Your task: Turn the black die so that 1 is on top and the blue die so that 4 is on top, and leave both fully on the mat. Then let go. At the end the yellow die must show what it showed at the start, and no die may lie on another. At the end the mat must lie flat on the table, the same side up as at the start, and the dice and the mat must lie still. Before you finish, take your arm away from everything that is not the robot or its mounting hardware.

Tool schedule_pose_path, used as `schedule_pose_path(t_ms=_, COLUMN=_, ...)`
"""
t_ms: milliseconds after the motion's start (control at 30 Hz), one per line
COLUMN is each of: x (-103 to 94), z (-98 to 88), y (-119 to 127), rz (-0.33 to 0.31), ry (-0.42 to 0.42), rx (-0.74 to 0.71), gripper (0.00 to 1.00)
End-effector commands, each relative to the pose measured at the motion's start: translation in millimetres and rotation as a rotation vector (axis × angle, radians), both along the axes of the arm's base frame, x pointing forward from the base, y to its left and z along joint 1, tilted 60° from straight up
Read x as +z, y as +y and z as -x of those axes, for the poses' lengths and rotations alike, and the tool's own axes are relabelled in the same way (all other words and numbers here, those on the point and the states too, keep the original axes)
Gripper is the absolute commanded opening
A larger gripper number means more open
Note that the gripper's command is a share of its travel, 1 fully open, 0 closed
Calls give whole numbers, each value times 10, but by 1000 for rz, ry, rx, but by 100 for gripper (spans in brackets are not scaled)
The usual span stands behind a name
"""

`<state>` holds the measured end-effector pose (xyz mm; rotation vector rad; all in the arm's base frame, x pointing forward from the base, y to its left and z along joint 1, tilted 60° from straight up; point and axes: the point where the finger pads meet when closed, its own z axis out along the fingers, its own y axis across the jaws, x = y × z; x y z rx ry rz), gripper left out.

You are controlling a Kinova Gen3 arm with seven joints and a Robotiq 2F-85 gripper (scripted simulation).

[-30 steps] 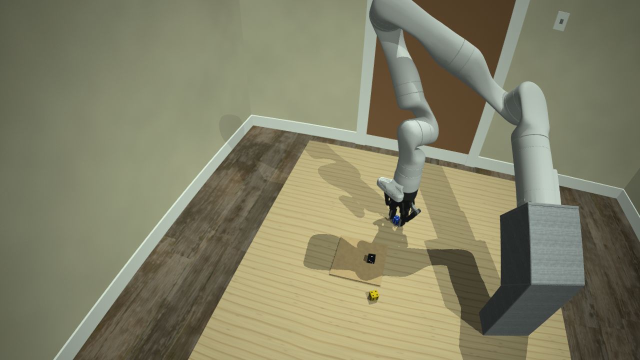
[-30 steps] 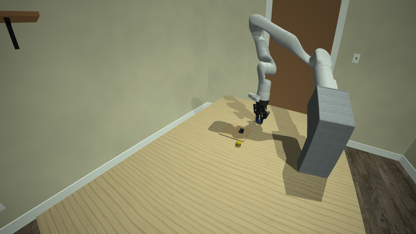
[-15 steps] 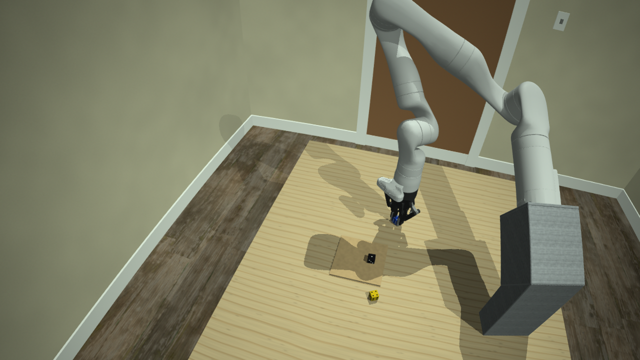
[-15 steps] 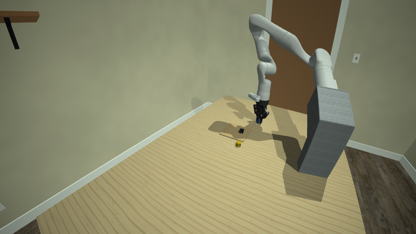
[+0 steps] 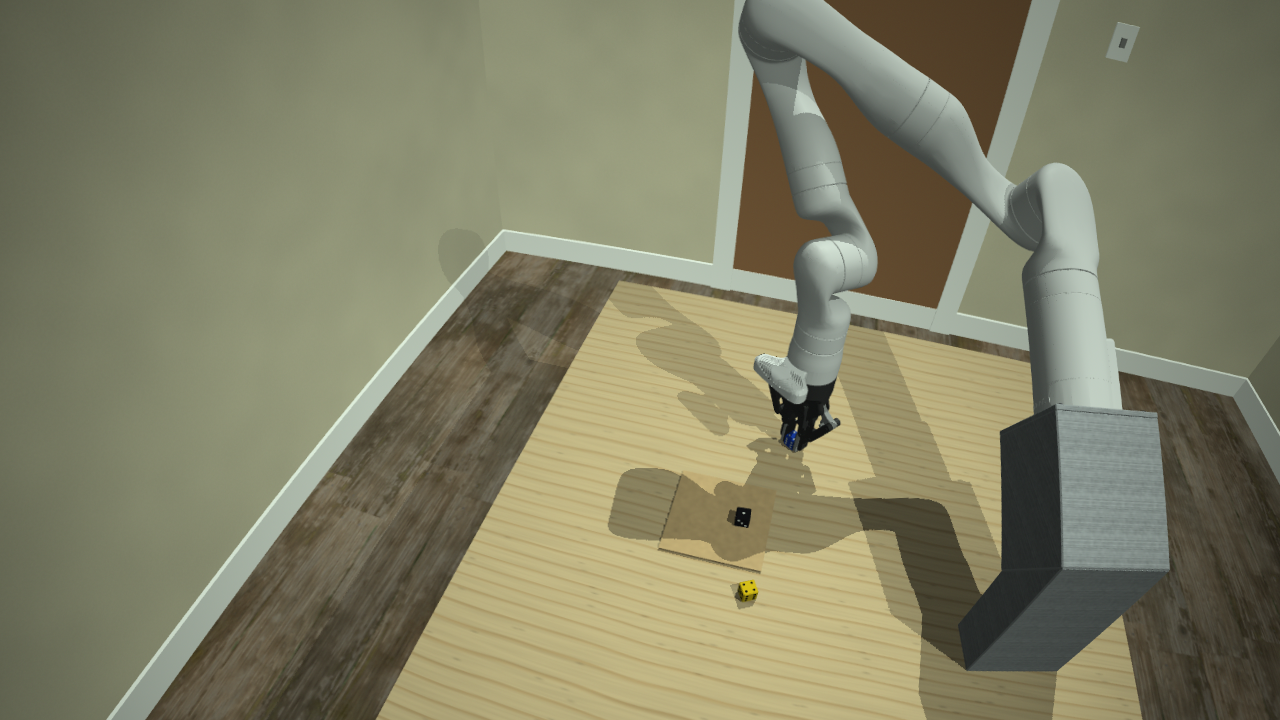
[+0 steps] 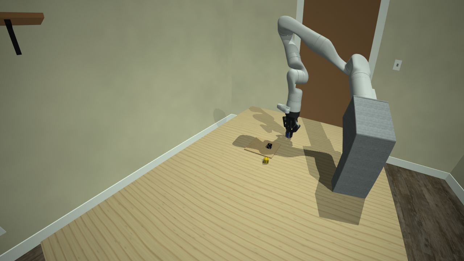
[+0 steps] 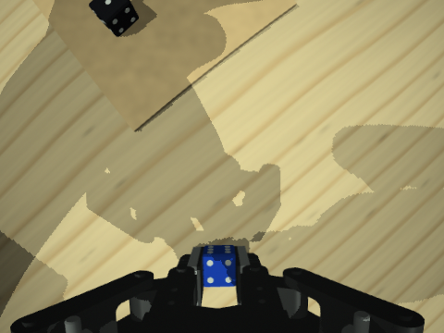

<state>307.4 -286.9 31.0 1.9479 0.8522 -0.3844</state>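
Blue die (image 5: 791, 439) (image 6: 287, 134) (image 7: 219, 272) gripped off the mat (image 5: 698, 519) (image 6: 257, 147) (image 7: 102, 79) — four seems up!
Black die (image 5: 742, 516) (image 6: 269, 145) (image 7: 116, 16), on the mat, looks done at one; blue's transfer and release remain. The gripper (image 5: 794, 445) (image 6: 288, 136) (image 7: 219, 261) is narrowed, pads against blue's sides — yellow die (image 5: 748, 590) (image 6: 265, 160) sits beyond the mat.

Looks like a plain room with a robot-arm setup, tbh: brown door (image 5: 859, 179) (image 6: 337, 65) behind the end effector (image 5: 793, 440) (image 6: 288, 135), wood-plank floor (image 5: 402, 429) (image 6: 418, 207) below.
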Motion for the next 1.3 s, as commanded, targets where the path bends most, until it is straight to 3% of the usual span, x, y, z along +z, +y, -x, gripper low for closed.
schedule_pose_path(t_ms=0, x=0, z=-4, y=3, rz=0, ry=0, rx=1, gripper=15)
schedule_pose_path(t_ms=700, x=46, z=3, y=82, rz=0, ry=0, rx=1, gripper=15)
schedule_pose_path(t_ms=1267, x=290, z=42, y=495, rz=0, ry=0, rx=1, gripper=15)
